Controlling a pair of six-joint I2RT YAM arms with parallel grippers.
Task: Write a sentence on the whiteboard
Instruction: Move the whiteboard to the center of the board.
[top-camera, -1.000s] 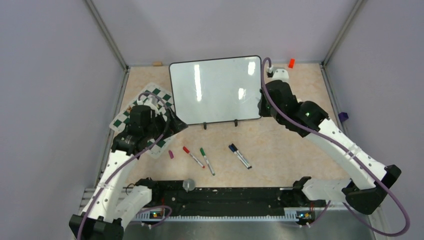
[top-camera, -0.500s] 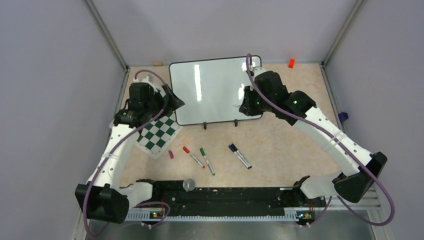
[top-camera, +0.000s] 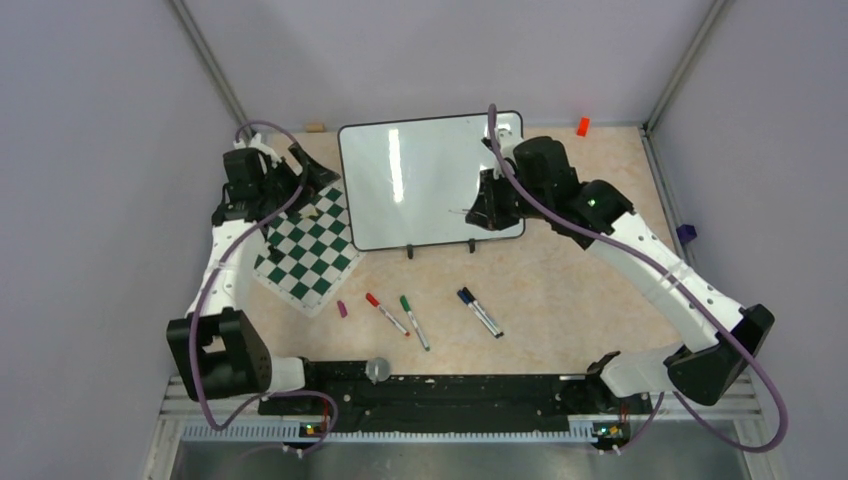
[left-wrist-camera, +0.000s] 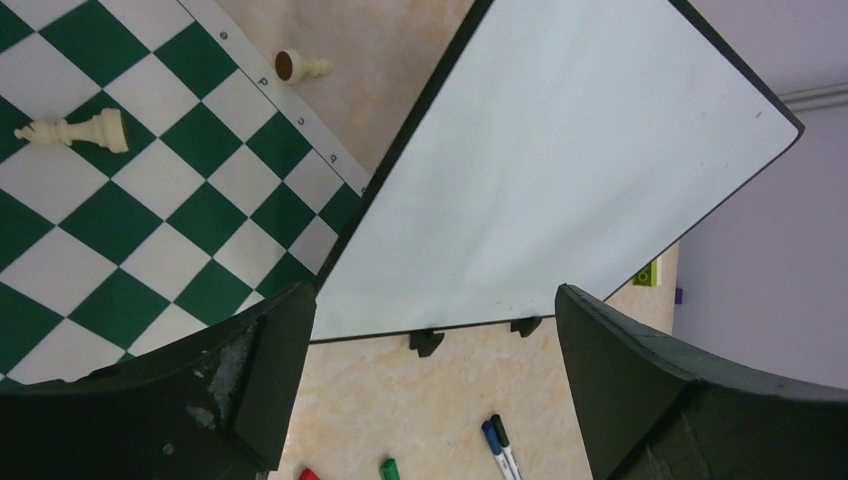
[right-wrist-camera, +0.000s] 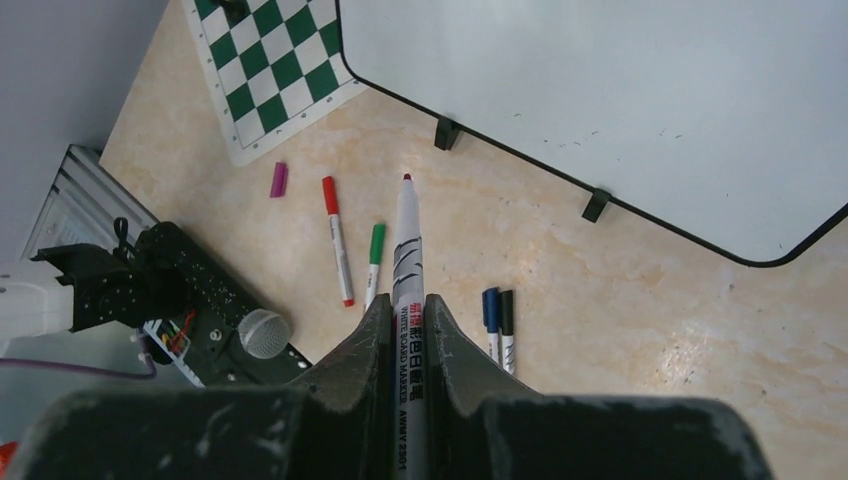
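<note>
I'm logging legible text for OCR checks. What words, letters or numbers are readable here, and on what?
"WHITE BOARD MARKER": on the marker in the right gripper.
Characters and code beside it: too small to read.
"e", "d", "c": on the chess mat border.
The whiteboard: no readable writing.

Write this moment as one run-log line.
left end effector: open, empty, by whiteboard edge | right end effector: shut on uncapped marker | whiteboard: no writing visible
</note>
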